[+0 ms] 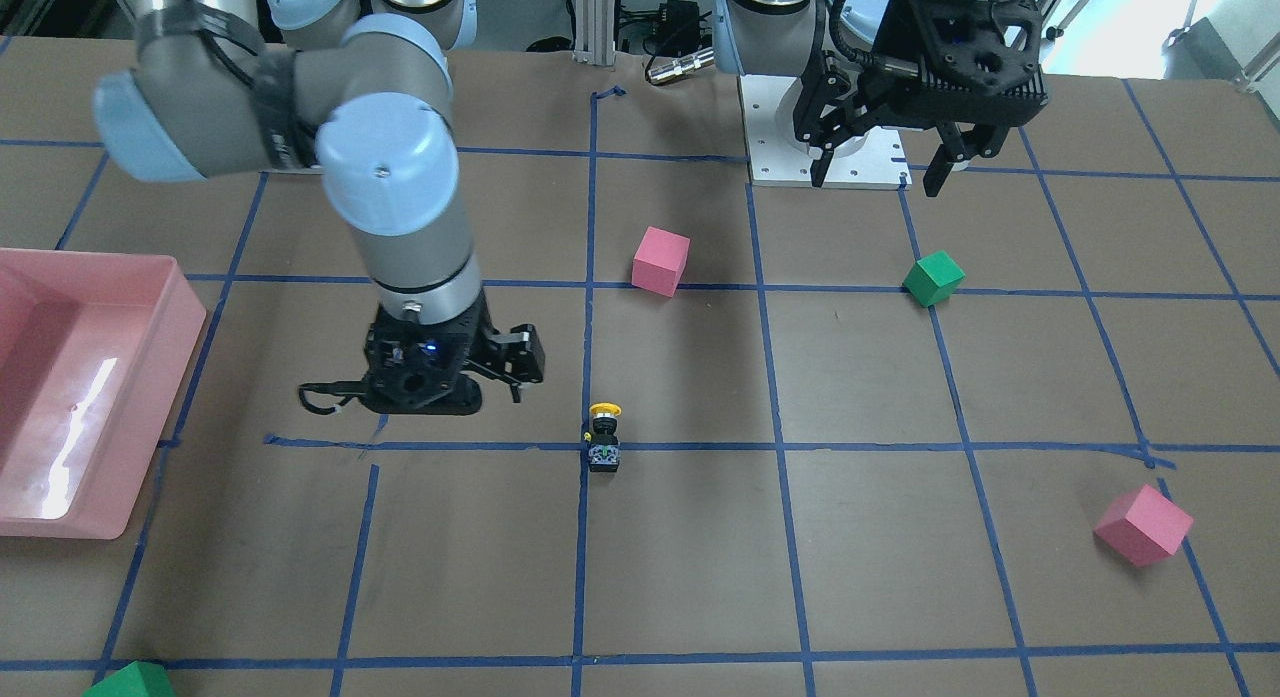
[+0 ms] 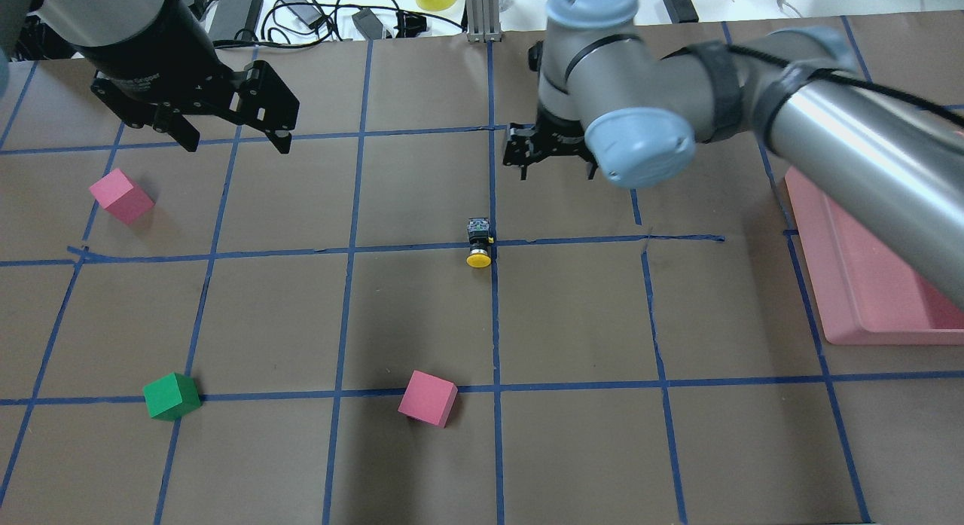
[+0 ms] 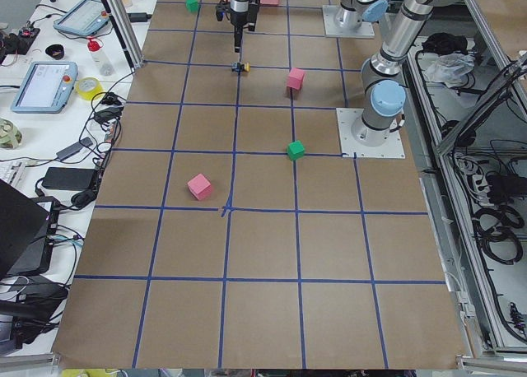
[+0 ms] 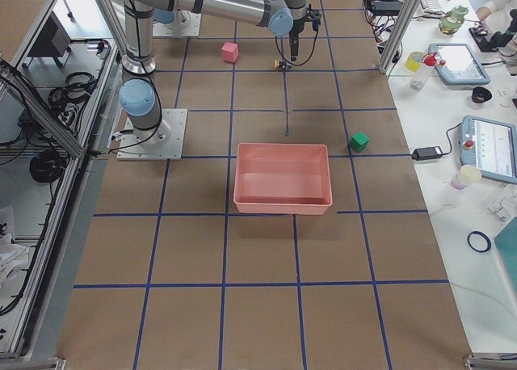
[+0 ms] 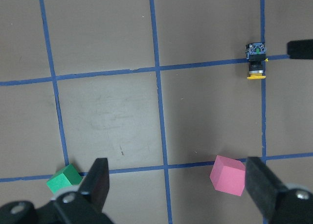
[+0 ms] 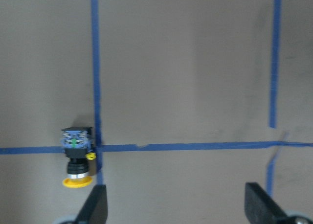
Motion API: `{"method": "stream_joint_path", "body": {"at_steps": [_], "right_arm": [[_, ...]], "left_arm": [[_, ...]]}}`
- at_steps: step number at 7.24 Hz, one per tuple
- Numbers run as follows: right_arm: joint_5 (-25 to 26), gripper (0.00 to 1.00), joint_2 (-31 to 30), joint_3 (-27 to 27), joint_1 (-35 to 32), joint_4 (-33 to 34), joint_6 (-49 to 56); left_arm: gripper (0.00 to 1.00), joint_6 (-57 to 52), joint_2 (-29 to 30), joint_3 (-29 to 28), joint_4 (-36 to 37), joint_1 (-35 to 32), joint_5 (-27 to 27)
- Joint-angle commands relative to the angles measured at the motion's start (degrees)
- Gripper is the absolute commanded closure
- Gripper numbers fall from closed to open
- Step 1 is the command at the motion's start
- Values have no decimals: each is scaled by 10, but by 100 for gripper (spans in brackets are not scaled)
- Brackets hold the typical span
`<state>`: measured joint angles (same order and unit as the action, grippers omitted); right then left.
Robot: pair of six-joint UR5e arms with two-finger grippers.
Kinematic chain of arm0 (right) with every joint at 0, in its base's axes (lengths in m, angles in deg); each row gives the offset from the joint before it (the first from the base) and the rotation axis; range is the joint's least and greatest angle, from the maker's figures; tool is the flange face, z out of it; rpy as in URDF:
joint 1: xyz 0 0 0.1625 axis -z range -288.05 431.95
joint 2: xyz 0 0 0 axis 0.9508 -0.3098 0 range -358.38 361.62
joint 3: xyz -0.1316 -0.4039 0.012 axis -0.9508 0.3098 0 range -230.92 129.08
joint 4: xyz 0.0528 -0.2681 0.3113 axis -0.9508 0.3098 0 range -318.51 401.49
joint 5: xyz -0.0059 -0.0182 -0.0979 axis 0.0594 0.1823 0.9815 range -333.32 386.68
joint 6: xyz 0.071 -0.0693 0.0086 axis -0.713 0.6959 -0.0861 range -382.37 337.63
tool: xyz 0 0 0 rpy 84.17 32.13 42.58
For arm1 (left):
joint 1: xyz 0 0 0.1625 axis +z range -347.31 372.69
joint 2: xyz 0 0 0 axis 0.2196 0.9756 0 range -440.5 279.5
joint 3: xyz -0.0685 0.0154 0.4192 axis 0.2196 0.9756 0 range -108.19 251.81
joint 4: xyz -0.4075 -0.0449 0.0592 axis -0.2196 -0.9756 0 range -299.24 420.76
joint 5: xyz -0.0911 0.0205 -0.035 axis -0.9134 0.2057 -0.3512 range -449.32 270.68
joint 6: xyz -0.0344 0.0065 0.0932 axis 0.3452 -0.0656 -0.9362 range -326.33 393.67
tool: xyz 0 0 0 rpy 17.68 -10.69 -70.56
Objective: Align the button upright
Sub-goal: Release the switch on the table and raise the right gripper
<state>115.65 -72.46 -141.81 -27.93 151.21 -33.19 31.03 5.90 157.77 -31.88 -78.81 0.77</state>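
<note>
Around the button (image 1: pixel 604 439), apart: pink cube (image 1: pixel 661 261); green cube (image 1: pixel 933 278); tray (image 1: pixel 100 312)

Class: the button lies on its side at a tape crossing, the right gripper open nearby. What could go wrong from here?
1. The button lies off to one side of the right gripper, not between its open jaws; a straight descent might miss or strike it.
2. Its round body could roll if nudged.
</note>
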Motion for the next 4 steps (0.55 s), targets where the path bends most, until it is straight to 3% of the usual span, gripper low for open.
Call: {"method": "stream_joint_path", "body": {"at_steps": [1,3,4], "right_arm": [[8,0,-74,31,116,-138,135],[57,0,-131,36,135,-186,163],[35,0,-159,37,129,-199,157]], "left_arm": [[0,0,0,0,0,0,0],[0,0,0,1,-2,-1,1],[0,0,0,1,-1,0,1]]}}
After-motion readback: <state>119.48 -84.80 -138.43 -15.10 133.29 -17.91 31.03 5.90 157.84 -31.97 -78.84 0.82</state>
